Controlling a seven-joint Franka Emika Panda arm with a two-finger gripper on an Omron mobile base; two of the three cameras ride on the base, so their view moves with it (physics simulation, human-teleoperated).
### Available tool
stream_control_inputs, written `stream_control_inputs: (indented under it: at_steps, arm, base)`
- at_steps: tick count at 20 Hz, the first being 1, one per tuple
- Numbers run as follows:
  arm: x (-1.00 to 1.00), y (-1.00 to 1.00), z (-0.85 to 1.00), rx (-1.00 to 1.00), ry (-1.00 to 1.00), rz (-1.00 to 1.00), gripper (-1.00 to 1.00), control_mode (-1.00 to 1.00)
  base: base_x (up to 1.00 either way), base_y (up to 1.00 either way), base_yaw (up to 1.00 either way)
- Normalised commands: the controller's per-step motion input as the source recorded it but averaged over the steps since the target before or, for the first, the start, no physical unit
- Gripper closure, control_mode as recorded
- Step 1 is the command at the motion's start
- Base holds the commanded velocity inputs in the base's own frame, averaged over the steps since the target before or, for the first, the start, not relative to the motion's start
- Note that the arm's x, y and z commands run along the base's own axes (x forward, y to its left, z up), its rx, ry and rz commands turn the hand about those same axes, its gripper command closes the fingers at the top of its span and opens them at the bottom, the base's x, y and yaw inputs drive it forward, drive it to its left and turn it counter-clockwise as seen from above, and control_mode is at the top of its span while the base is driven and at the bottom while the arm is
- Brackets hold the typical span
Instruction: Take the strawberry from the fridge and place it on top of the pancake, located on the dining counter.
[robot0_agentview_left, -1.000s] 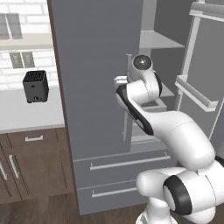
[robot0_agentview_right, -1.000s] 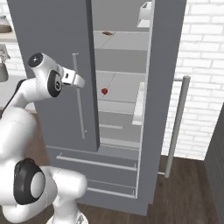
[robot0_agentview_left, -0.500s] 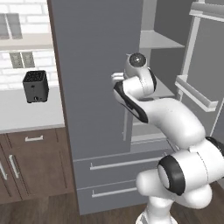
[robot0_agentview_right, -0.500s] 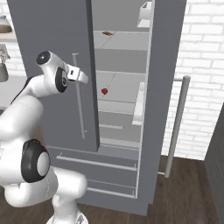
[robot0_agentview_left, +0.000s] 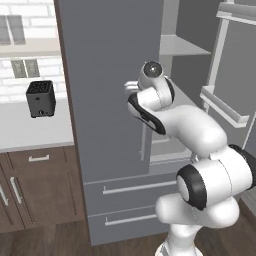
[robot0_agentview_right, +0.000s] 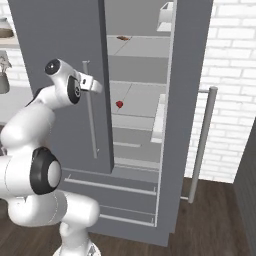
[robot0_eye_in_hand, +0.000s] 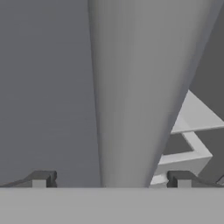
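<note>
The fridge (robot0_agentview_right: 60, 45) is standing with its left door closed and its right door (robot0_agentview_right: 187, 100) swung open, baring pale shelves at the centre of the right base view. The strawberry (robot0_agentview_right: 119, 104) is sitting on a middle shelf, just right of the closed door's edge, near the centre of that frame. A flat brownish item (robot0_agentview_right: 123, 37) is lying on the shelf above it, toward the top.

The gripper (robot0_eye_in_hand: 111, 179) is hanging with its jaws spread wide and holding nothing, its 2 fingertips (robot0_eye_in_hand: 40, 179) showing at the bottom of the hand view on either side of the door's handle. In the right base view the gripper (robot0_agentview_right: 93, 85) is sitting at the upper left, in front of the closed door's handle (robot0_agentview_right: 90, 115) and well left of the strawberry.

A black toaster (robot0_agentview_left: 40, 98) is standing on the white counter (robot0_agentview_left: 30, 130) at the left of the left base view.
</note>
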Motion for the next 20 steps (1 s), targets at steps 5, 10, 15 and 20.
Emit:
stream_control_inputs:
  at_steps: [5, 10, 15, 20]
  arm:
    - [0.19, -0.06, -0.14, 0.0, -0.17, 0.0, -1.0, -1.0]
    - [0.08, -0.02, -0.02, 0.0, -0.12, 0.0, 1.0, -1.0]
    - [0.03, 0.0, 0.0, 0.0, 0.01, 0.0, 1.0, -1.0]
    - [-0.31, 0.12, 0.0, 0.0, 0.0, -0.14, 1.0, -1.0]
  base:
    - [0.0, 0.0, 0.0]
    - [0.0, 0.0, 0.0]
    - [0.0, 0.0, 0.0]
    - [0.0, 0.0, 0.0]
